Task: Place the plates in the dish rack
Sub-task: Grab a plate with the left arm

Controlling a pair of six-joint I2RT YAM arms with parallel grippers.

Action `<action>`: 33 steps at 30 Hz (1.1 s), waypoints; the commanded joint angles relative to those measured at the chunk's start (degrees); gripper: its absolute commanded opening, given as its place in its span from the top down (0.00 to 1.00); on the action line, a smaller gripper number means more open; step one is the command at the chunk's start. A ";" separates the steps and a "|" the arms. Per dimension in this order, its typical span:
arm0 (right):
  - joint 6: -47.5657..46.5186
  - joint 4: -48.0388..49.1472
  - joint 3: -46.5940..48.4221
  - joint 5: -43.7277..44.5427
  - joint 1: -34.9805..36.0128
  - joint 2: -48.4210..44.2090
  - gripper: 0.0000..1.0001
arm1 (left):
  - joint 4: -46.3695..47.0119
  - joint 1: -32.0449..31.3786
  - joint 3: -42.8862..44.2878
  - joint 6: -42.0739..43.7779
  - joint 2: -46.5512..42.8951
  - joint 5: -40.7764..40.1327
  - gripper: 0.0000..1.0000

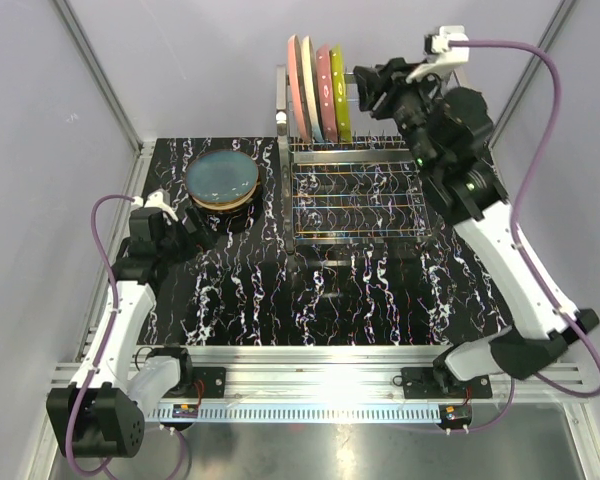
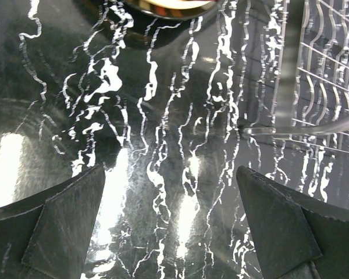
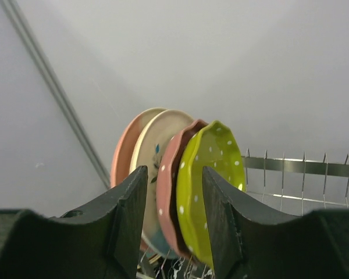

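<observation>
Plates [image 1: 317, 90]: how far along am I with them?

Roughly half, by my reckoning. You have four standing on edge at the far end of the dish rack [image 1: 360, 152], close together in the tines. The others lie in a stack [image 1: 222, 182] flat on the table [image 1: 360, 290], just left of the rack. I cannot tell from above how many are in it.

Which ones are in?

Left to right in the overhead view: a pink-and-cream plate [image 3: 123, 154], a cream plate [image 3: 154, 145] with a small painted mark and a bluish lower edge, a pink dotted plate [image 3: 167, 186], and a green dotted plate [image 3: 212, 186] with a wavy rim. All four stand near upright, leaning slightly. On the stack you see a glossy teal plate [image 1: 222, 175] on top, with an orange-brown rim showing beneath it.

What are my pincers doing?

Your right pincer [image 3: 173, 174] is up at the row, just beside the green dotted plate, its jaws about half parted. The plates show through the gap, beyond the tips. I see nothing pinched between them, so I take it to be empty. Your left pincer [image 2: 170, 170] hangs low over the table near the stack, jaws spread as wide as they go, holding nothing.

And what is left?

The whole stack, I'd judge, one plate at a time. The tines to the right of the green one carry nothing, so you have room.
</observation>
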 commanded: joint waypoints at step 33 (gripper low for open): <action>1.08 1.01 -63.25 -7.74 29.73 -43.01 0.72 | 4.20 5.90 21.97 -8.15 24.92 -3.60 0.08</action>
